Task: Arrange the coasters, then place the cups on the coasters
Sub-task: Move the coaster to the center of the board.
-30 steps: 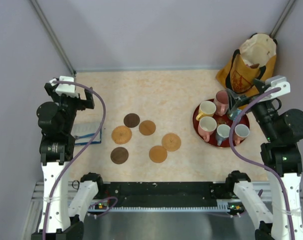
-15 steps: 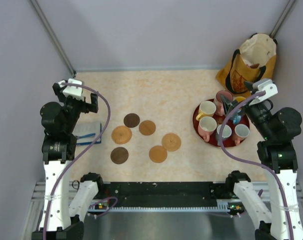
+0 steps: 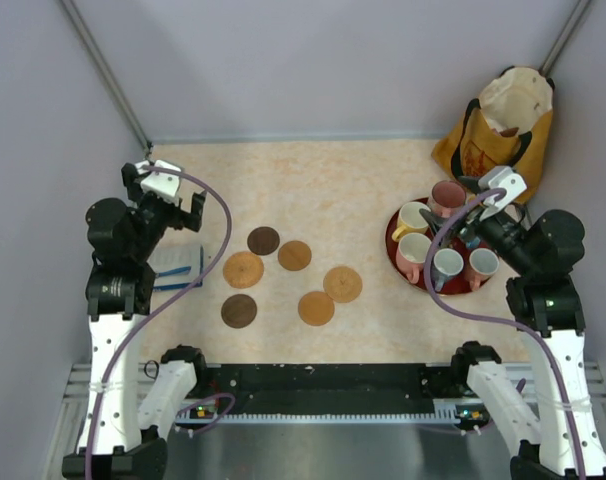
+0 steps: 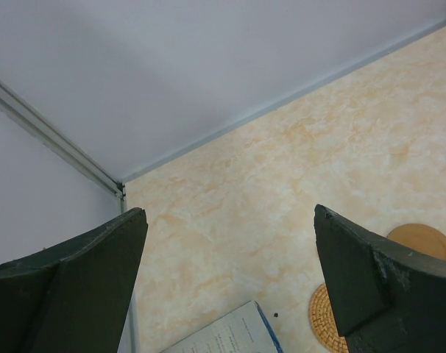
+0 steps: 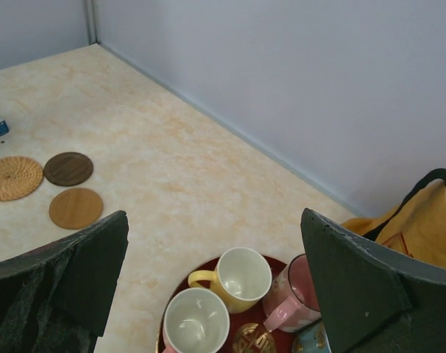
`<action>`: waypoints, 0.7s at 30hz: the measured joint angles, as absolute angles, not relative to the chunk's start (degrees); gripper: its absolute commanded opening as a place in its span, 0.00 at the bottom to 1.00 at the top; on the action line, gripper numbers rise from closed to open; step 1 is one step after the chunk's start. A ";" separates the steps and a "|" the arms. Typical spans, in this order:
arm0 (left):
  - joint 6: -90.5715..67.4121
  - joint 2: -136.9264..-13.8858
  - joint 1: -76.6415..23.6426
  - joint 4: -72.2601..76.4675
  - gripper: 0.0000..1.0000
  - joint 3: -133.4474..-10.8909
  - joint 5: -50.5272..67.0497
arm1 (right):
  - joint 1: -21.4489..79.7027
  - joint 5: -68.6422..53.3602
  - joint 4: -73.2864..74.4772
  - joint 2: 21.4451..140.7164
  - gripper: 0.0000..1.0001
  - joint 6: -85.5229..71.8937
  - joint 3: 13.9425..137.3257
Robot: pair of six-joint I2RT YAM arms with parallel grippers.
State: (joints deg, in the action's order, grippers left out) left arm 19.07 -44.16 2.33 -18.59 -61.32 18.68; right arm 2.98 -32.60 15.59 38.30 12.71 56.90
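Six coasters (image 3: pixel 243 269) lie scattered toward 8 o'clock; the cups (image 3: pixel 415 249) crowd the tray (image 3: pixel 453 288) at 3 o'clock. Both arms have swung inward, left claw (image 3: pixel 191 207) and right claw (image 3: pixel 453 226) released and empty, so arranging looks imminent.

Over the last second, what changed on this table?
The left gripper moved right, towards the coasters. The right gripper moved left, out over the red tray that holds the cups. Both are open and took hold of nothing. The coasters, cups, tray and yellow bag stayed where they were.
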 measured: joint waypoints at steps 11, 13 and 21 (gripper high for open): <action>22.70 -45.01 2.33 -21.71 0.99 -59.92 20.58 | 2.98 -36.82 15.94 38.52 0.99 14.26 55.42; 23.31 -45.01 2.33 -22.26 0.99 -59.64 21.06 | 2.98 -37.36 15.92 38.50 0.99 14.48 55.05; 24.93 -47.16 2.33 -24.49 0.99 -59.44 23.64 | 2.98 -38.61 16.01 38.74 0.99 15.00 53.89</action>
State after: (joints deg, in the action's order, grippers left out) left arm 24.93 -47.16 2.33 -24.49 -59.44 23.64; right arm 2.98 -38.61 16.01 38.74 15.00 53.89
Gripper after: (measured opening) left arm 0.987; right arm 0.987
